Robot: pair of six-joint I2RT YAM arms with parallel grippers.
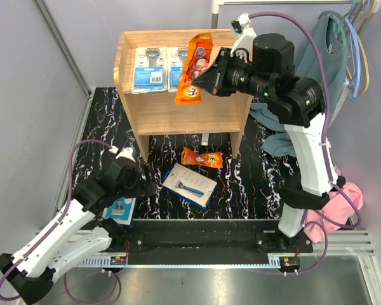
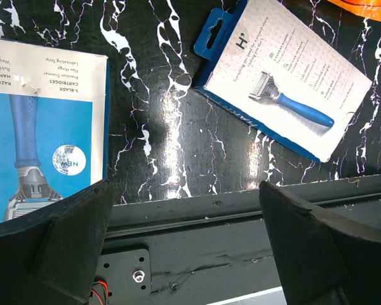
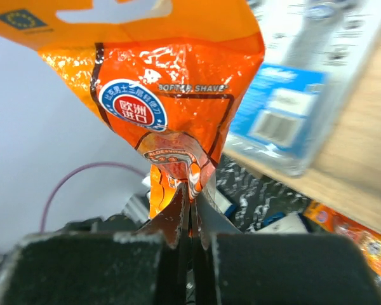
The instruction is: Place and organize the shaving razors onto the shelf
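The right tool (image 1: 207,79) is clenched on the side edge of a glossy orange packet (image 1: 193,63). Its two dark fingers (image 3: 171,222) pinch the crinkled foil so tightly that no gap shows between them. The packet hangs tilted over the right half of the top tier of the pale wooden shelf unit (image 1: 178,117); whether it touches the wood cannot be told. On that tier, a clear blister pack on a blue card (image 1: 149,68) lies flat near the back rim. A twin blister pack (image 1: 176,68) lies just beside it, its right edge behind the hanging packet.

The left tool (image 2: 184,190) is released, its jaws spread wide, and it sits low over the near edge of the black, white-veined marble desk (image 1: 241,184). A blue-and-white flat box picturing a razor (image 2: 44,127) lies flat on the desk by the left finger. A white flat box with a blue hang tab (image 2: 282,95) lies askew further out, near the middle of the desk. Just beyond it, in front of the shelf unit, a second orange packet (image 1: 202,157) lies flat
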